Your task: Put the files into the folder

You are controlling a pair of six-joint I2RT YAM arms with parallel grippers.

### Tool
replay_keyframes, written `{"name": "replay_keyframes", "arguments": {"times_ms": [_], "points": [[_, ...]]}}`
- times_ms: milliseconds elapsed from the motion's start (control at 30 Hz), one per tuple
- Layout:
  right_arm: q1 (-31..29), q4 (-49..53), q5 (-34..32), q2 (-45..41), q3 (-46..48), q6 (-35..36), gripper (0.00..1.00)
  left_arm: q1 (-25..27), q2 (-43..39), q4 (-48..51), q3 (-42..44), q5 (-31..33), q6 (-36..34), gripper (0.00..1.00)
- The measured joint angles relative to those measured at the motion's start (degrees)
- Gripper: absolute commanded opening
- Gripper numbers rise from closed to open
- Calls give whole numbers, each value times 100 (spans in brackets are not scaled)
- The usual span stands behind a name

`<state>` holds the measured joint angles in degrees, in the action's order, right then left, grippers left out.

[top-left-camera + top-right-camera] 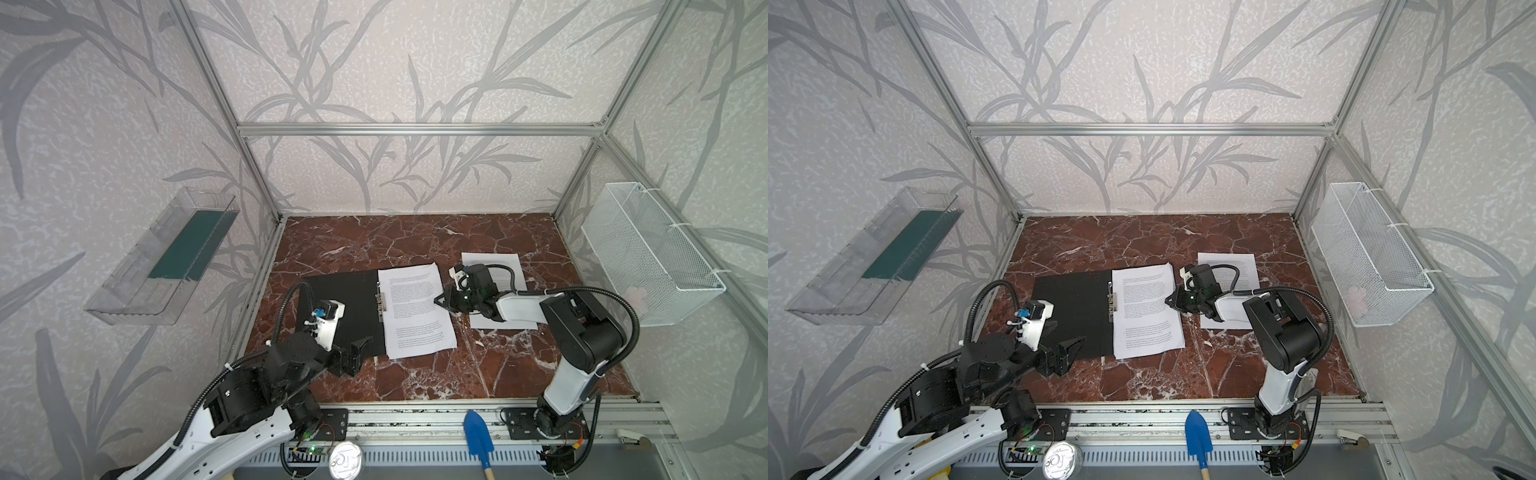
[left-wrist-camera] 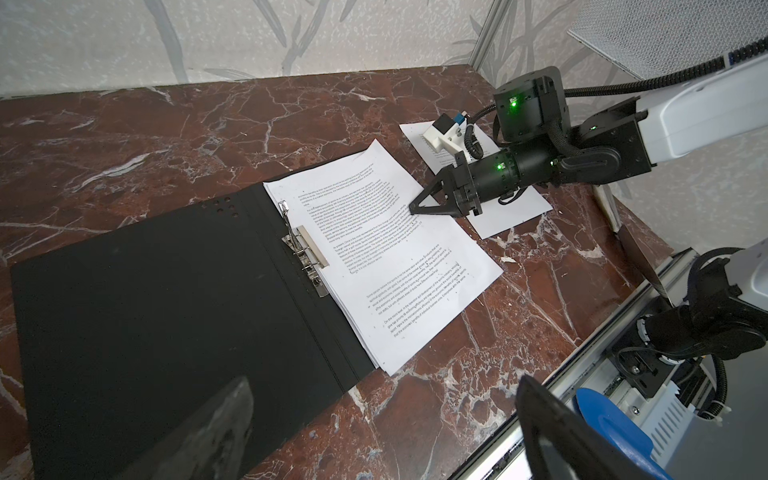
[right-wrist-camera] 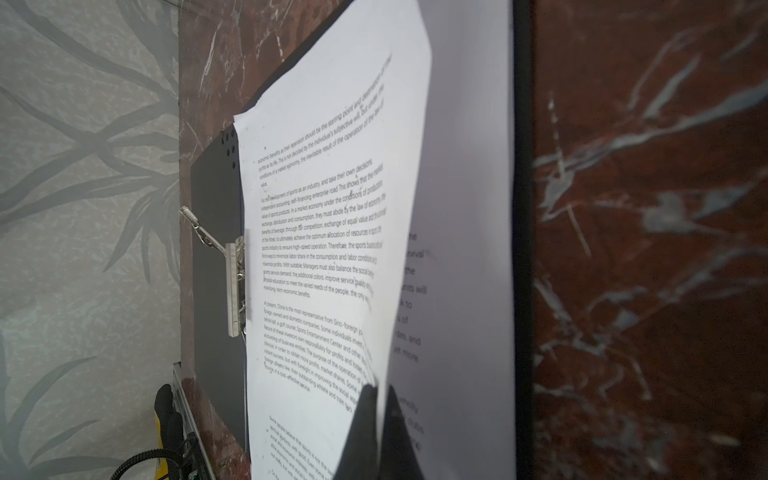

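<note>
The folder [image 1: 345, 307] lies open and flat on the table [image 1: 374, 245], its left cover bare and its metal clip [image 1: 381, 301] along the spine. A stack of files [image 1: 415, 316] sits on its right half, skewed a little, with one corner past the near edge. My right claw [image 3: 376, 390] is pressed together on the outer edge of the top sheet [image 3: 332, 208], which the right wrist view shows lifted off the pages beneath. My left claw [image 1: 353, 355] hangs spread wide over the folder's near corner, holding nothing.

One loose sheet [image 1: 492, 259] lies on the table just right of the folder, partly under my right arm. I judge the job mostly done: that sheet has yet to go in, the stack wants squaring, and the cover is not closed.

The print reads in part "For the development of sports as an industry" and "At present, China is the most representative". I see no lettering on the folder's inner face.

Farther out, a wire basket [image 1: 648, 257] hangs on the right wall.
</note>
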<state>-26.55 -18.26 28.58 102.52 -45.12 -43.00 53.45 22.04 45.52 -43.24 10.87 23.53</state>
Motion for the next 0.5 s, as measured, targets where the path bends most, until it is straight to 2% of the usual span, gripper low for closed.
{"name": "replay_keyframes", "arguments": {"times_ms": [500], "points": [[-101, -79, -170, 0, 0, -164, 0, -7, 20, 0, 0, -2, 0, 99]]}}
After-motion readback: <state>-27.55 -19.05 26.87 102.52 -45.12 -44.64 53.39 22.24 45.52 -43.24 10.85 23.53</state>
